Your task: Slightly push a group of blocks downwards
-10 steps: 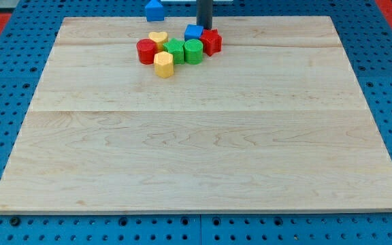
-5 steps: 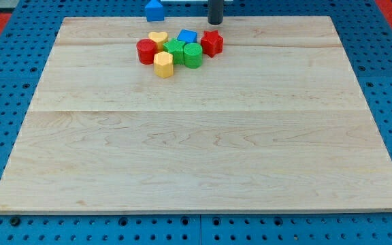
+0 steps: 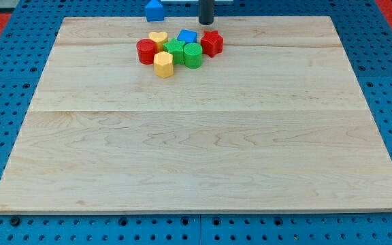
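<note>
A cluster of blocks lies near the board's top edge, left of centre. It holds a red cylinder (image 3: 145, 51), a yellow heart (image 3: 157, 38), a yellow hexagon (image 3: 163, 64), a green block (image 3: 175, 50), a green cylinder (image 3: 192, 55), a blue block (image 3: 187, 37) and a red star (image 3: 211, 42). My tip (image 3: 205, 22) is at the view's top, just above the gap between the blue block and the red star, apart from both.
A blue house-shaped block (image 3: 155, 9) lies on the wooden board (image 3: 196, 150), at its top edge. The pegboard surrounds the board on all sides.
My tip pulled away from the cluster, went a little right, then came back left. The blue block shifted slightly left against the green ones.
</note>
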`<state>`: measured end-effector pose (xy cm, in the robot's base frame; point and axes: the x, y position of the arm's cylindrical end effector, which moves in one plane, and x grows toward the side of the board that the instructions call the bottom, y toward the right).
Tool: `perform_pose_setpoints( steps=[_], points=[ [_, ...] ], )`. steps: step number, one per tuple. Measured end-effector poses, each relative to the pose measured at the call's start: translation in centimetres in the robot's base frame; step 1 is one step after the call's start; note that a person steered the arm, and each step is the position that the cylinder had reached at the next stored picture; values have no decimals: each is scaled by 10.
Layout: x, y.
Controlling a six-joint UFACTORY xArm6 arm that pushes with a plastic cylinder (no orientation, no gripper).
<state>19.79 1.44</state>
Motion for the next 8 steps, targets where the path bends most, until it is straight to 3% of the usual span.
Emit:
perform_pose_setpoints(
  steps=[8],
  points=[
    [0,-25]
  ],
)
